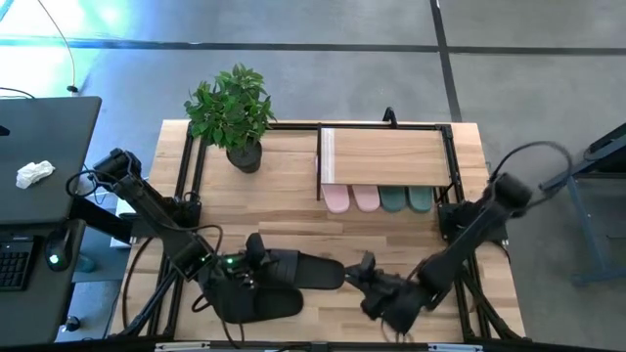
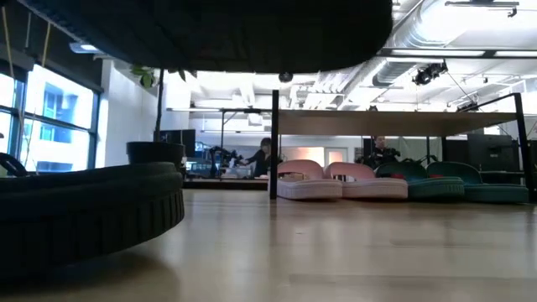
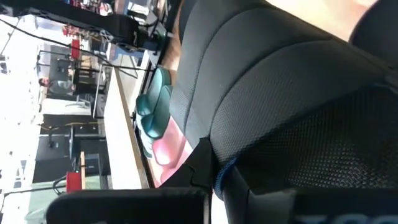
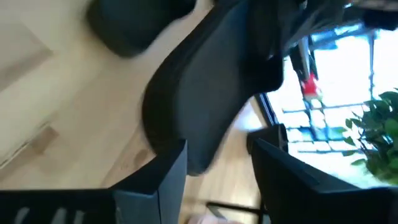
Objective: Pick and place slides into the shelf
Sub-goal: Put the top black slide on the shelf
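My left gripper (image 1: 252, 259) is shut on one black slide (image 1: 305, 272), which hangs in the air at the top of the low view (image 2: 210, 33). The second black slide (image 1: 262, 303) lies sole-down near the table's near edge (image 2: 84, 210). My right gripper (image 1: 364, 274) is open, and its fingers (image 4: 168, 180) stand on either side of the lifted slide's right end (image 4: 199, 149). The shelf (image 1: 386, 156) stands at the far right. Two pale pink slides (image 2: 344, 180) and two dark green slides (image 2: 453, 180) sit side by side under its plank. My left gripper holds the lifted black slide by its left end (image 1: 269, 264), coming level from the table's left along the slide's length. The strap (image 3: 261, 93) fills the wrist view and hides the place of contact. The slide is clear of the table and roughly level. My right gripper's open fingers flank the slide's right end; I cannot tell whether they touch it.
A potted plant (image 1: 235, 112) stands at the far left of the table, beside the shelf's black frame (image 1: 319, 161). Bare wood lies between the arms and the shelf (image 1: 372, 235). A dark side table with a keyboard (image 1: 15, 264) is off to the left.
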Available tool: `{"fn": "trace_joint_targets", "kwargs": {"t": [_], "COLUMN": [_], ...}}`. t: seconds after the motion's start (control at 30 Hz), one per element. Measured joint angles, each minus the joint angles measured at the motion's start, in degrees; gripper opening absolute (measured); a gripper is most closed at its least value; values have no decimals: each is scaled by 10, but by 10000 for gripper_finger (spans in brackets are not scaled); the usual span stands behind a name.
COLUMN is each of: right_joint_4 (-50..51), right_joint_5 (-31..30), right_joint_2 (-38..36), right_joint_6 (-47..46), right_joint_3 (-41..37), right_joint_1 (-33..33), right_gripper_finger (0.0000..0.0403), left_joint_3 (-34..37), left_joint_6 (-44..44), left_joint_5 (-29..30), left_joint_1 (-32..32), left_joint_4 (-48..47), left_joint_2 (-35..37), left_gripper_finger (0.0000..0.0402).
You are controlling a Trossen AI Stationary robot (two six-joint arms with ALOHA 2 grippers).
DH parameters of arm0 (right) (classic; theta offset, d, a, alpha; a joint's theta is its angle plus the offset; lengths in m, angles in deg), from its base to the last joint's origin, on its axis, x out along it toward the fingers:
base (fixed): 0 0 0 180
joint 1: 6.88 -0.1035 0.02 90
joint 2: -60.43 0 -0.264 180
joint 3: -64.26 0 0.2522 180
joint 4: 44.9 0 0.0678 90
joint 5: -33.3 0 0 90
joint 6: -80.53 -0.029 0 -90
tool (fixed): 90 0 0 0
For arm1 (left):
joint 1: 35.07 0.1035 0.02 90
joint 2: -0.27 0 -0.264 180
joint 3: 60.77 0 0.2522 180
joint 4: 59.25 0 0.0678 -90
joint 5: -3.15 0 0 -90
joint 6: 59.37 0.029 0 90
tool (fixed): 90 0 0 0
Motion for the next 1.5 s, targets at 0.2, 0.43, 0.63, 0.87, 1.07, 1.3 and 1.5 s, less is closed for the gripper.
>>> {"fn": "trace_joint_targets", "kwargs": {"t": [0.2, 0.43, 0.63, 0.87, 1.07, 1.3, 1.5], "right_joint_4": [66, 106, 116, 107, 88, 79, 74], "right_joint_5": [-80, -113, -164, -108, -82, -40, -17], "right_joint_2": [97, 152, 160, 160, 160, 160, 160], "right_joint_6": [-100, -113, -117, -117, -101, -103, -111], "right_joint_3": [72, 91, 91, 91, 91, 90, 90], "right_joint_1": [-31, -45, -29, -12, 0, 12, 13], "right_gripper_finger": [181, 181, 181, 181, 181, 170, 125], "left_joint_3": [-4, -4, -4, -4, -4, -4, -4], "left_joint_6": [0, -2, -10, -9, -9, -9, -11], "left_joint_5": [-18, -25, -48, -53, -53, -54, -55], "left_joint_1": [11, 10, 10, 9, 9, 9, 9], "left_joint_4": [-1, 1, 1, 4, 4, 5, 5], "left_joint_2": [0, 0, 0, 0, 0, 0, 0], "left_gripper_finger": [1, 0, 0, 0, 0, 0, 0]}}
